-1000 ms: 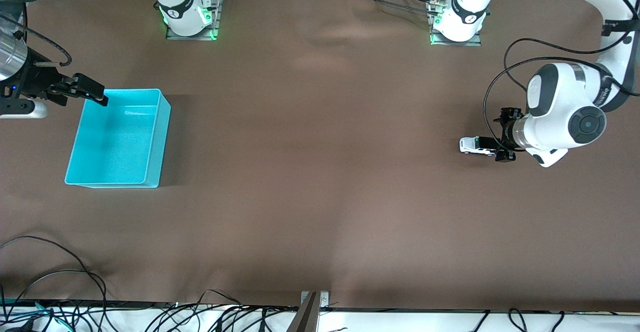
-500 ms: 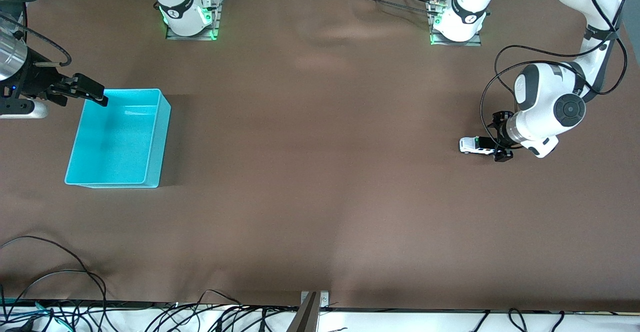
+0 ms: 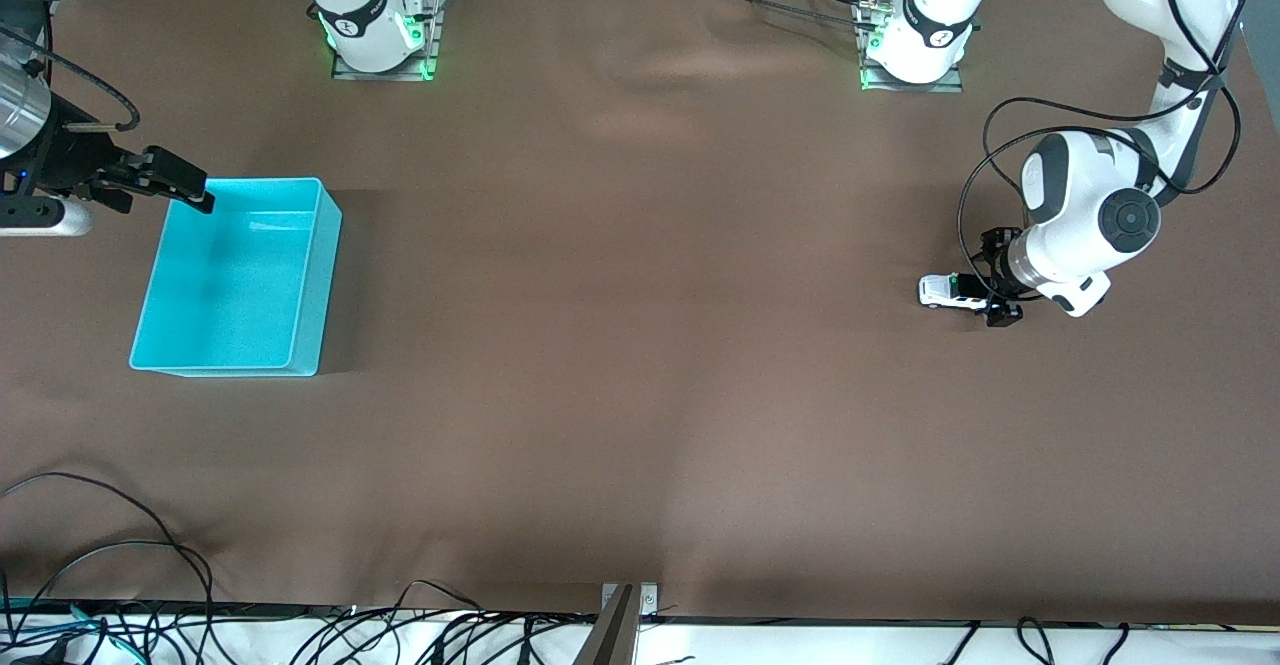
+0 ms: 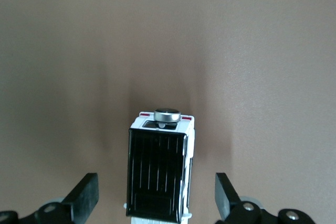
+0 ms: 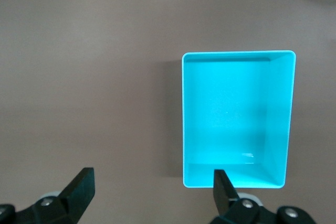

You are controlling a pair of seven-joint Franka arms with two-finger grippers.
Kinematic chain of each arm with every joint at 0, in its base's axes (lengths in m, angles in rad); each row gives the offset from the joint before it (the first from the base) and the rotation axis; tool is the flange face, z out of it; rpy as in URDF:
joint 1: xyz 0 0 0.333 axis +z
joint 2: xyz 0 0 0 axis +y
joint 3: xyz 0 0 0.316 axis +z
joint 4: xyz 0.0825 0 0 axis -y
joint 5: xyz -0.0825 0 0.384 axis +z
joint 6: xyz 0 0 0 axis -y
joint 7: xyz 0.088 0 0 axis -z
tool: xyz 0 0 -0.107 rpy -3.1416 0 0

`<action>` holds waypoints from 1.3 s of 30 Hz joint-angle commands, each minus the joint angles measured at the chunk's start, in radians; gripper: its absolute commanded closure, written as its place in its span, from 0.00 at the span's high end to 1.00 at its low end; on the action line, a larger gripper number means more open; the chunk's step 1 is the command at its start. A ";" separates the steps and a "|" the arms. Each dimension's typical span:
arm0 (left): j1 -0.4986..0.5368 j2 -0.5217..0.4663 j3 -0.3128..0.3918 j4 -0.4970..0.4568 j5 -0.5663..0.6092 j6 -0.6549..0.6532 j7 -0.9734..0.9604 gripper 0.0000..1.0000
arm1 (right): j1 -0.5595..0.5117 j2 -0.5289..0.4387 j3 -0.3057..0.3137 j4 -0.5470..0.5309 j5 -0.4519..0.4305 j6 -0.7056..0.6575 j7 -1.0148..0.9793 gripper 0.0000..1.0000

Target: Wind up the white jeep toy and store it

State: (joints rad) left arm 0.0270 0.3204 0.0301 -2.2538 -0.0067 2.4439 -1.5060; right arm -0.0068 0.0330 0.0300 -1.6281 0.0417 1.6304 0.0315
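Observation:
The white jeep toy (image 3: pixel 938 291) stands on the brown table toward the left arm's end; its black roof (image 4: pixel 159 170) and silver winding knob (image 4: pixel 167 115) show in the left wrist view. My left gripper (image 3: pixel 990 297) is down at table level, open, with one of its fingers (image 4: pixel 86 195) on each side of the jeep and a gap between each finger and the toy's body. My right gripper (image 3: pixel 185 185) hangs open and holds nothing, over the farther corner of the cyan bin (image 3: pixel 330 245). In the right wrist view the right gripper (image 5: pixel 152 187) frames bare table and the bin's rim (image 5: pixel 184 119).
The cyan bin holds nothing and sits toward the right arm's end. Both arm bases (image 3: pixel 375 30) (image 3: pixel 915 40) stand along the farther table edge. Cables (image 3: pixel 100 555) trail over the nearer edge. A metal bracket (image 3: pixel 625 605) sits at that edge's middle.
The left arm's wrist and forearm have drawn in and lowered, with its gripper coming down around the jeep. The jeep and the right arm have not moved.

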 commanded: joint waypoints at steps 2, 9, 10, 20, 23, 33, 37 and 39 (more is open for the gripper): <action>0.007 0.012 -0.006 -0.012 0.024 0.041 -0.002 0.69 | -0.001 0.007 0.001 0.022 0.020 -0.006 0.004 1.00; 0.007 0.006 -0.006 -0.009 0.022 0.040 -0.003 0.25 | -0.001 0.005 0.001 0.024 0.035 -0.003 0.004 1.00; 0.005 0.006 -0.007 -0.009 0.022 0.038 -0.003 0.22 | -0.001 0.005 0.001 0.024 0.040 -0.003 0.002 1.00; -0.018 -0.044 -0.041 0.008 0.022 -0.003 -0.049 0.21 | -0.004 0.007 -0.001 0.024 0.046 -0.003 0.002 1.00; -0.018 -0.047 -0.070 0.008 0.022 -0.005 -0.092 0.21 | -0.004 0.007 -0.001 0.024 0.046 -0.003 0.002 1.00; -0.019 -0.035 -0.165 0.007 0.022 0.007 -0.184 0.21 | -0.004 0.007 -0.001 0.024 0.046 -0.003 0.002 1.00; -0.032 -0.018 -0.184 0.003 0.022 0.041 -0.235 0.21 | -0.004 0.007 -0.001 0.024 0.046 -0.003 0.002 1.00; -0.048 -0.004 -0.184 0.002 0.024 0.050 -0.264 0.21 | -0.004 0.007 -0.001 0.024 0.046 -0.003 0.002 1.00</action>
State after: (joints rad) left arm 0.0047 0.3012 -0.1474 -2.2459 -0.0064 2.4693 -1.6922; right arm -0.0071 0.0330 0.0300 -1.6261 0.0665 1.6323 0.0315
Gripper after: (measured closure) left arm 0.502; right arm 0.000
